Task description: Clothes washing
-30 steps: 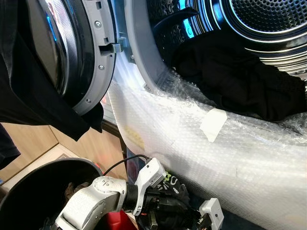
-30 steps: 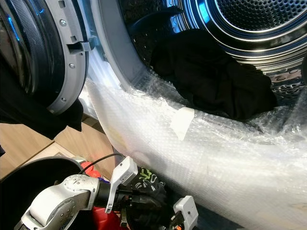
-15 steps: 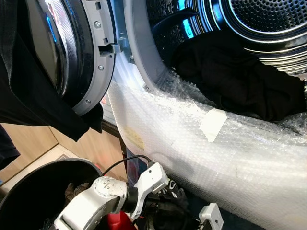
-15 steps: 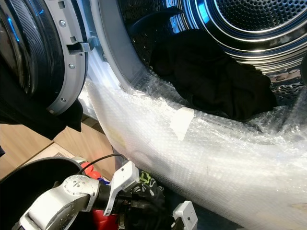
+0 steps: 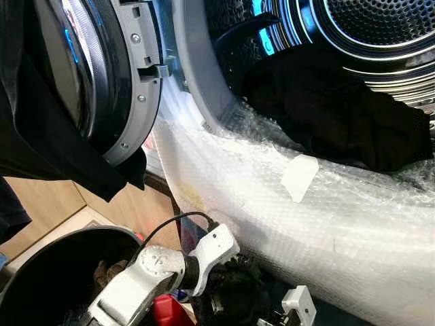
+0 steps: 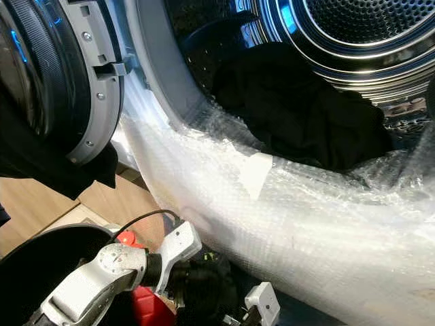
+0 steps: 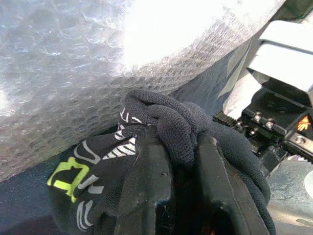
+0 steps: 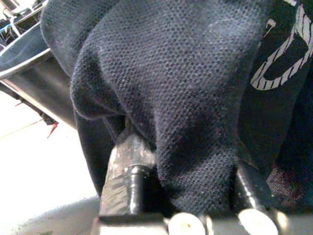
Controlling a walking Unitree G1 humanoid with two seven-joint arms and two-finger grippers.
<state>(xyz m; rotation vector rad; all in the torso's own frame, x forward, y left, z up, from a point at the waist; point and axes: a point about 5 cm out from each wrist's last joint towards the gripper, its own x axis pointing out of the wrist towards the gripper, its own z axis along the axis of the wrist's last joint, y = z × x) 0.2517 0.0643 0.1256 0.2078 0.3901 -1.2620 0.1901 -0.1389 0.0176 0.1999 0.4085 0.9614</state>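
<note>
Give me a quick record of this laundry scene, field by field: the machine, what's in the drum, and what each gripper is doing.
washer door: open, on the robot's left
drum: holds dark clothes
front of machine: covered in bubble wrap
black basket: on the floor below the door
left gripper: low beside the basket, shut on a black printed garment
right gripper: shut on the same garment

The pale floor [image 5: 41,197] carries a black basket [image 5: 41,272] below the washer door. Inside the drum [image 6: 353,41] lies a dark garment [image 5: 340,115].
</note>
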